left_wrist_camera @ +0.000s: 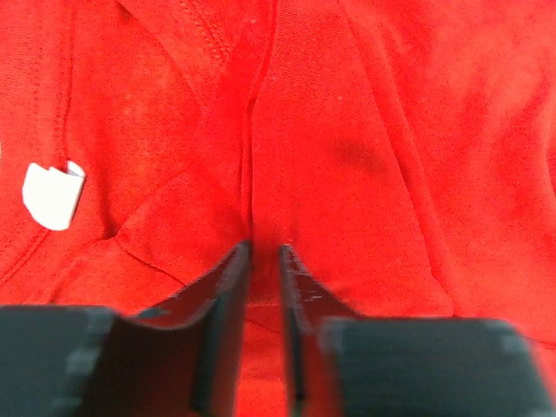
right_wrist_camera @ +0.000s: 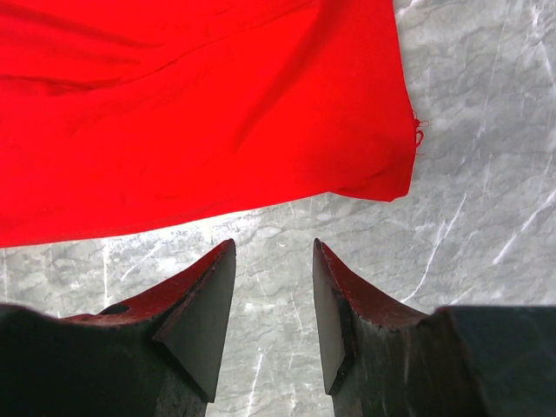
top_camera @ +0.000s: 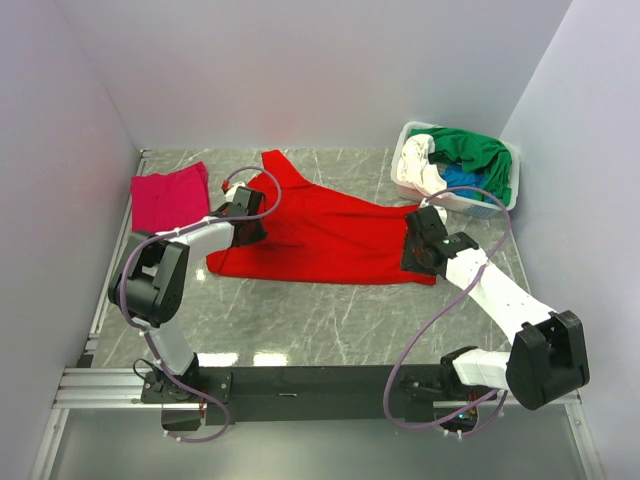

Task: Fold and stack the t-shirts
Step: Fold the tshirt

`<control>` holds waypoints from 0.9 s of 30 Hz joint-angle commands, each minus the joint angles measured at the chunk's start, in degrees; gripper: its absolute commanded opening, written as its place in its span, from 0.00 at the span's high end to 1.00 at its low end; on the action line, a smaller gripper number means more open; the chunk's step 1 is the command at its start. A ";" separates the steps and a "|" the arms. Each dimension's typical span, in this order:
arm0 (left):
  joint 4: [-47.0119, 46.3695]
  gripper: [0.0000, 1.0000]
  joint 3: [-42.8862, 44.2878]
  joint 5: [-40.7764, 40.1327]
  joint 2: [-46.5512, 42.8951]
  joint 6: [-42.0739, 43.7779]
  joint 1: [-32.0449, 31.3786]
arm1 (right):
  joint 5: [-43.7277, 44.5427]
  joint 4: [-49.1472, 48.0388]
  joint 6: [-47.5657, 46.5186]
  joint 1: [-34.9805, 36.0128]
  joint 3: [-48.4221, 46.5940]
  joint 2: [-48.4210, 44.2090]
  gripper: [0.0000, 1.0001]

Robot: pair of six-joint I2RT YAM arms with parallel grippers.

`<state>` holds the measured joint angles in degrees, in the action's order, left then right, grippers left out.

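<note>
Left pincer (left_wrist_camera: 265,254) is closing on a ridge of the bright red cloth t-shirt (top_camera: 330,235), spread mid-frame, probably to lift it for folding; right pincer (right_wrist_camera: 274,248) hangs unclenched beside its lower-right hem corner, seemingly ready to grab.

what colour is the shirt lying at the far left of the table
The shirt is magenta-pink. It shows best in the top view.

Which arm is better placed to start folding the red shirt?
Left, probably. The left gripper is low over the red t-shirt, jaws narrow astride a raised ridge of cloth. The right gripper hangs open over the table, just off the shirt's corner.
</note>
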<state>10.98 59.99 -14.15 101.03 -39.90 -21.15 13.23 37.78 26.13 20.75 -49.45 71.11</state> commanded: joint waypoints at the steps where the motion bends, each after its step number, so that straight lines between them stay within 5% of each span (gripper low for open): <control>1: -2.11 0.78 0.04 1.84 0.48 0.09 -0.21 | 1.71 -0.07 0.85 0.60 -1.17 -0.18 0.52; 7: -2.72 1.00 1.27 3.16 0.31 -0.18 -0.21 | 2.06 0.28 1.03 0.78 -1.26 -0.27 0.52; 27: -3.34 0.99 25.00 9.23 15.59 0.96 -4.34 | 2.50 -0.86 1.29 1.75 -1.35 3.77 0.52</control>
<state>7.97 81.38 -5.63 114.67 -39.79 -25.02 14.15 38.13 27.16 22.00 -49.47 74.02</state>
